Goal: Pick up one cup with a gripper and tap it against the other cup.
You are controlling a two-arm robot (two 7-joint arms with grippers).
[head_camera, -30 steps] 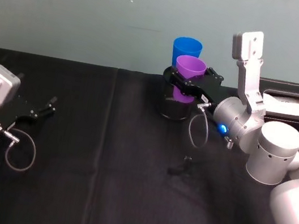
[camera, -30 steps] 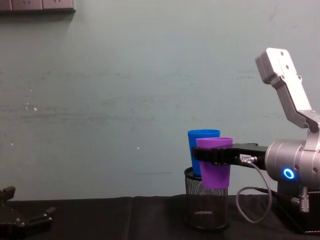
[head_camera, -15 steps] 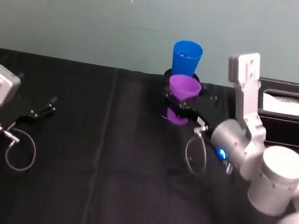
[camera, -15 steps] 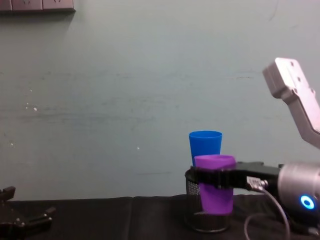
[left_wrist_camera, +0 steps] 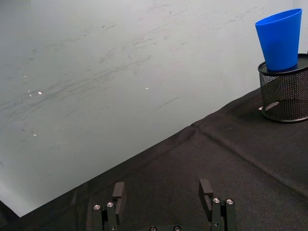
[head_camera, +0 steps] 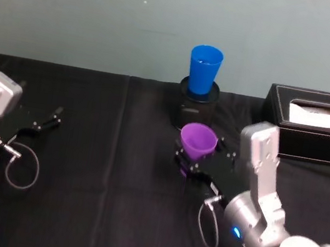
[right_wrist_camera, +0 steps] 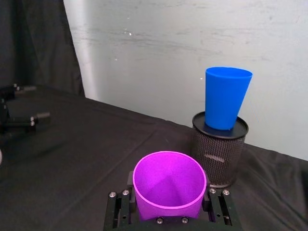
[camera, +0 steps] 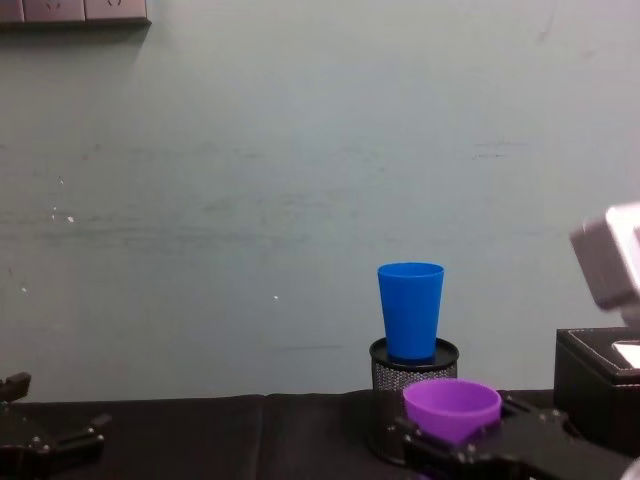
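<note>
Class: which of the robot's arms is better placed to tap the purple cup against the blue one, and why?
Right. The right gripper is shut on the purple cup, near the blue cup on the mesh holder. The left gripper sits open, far off.

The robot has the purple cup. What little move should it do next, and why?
Probably lower it a bit more and let go. The right gripper is shut on the purple cup, upright and low over the table, apart from the blue cup that stands on the mesh holder. I cannot tell whether the cup touches the table yet. The left gripper sits open on the robot's left.
</note>
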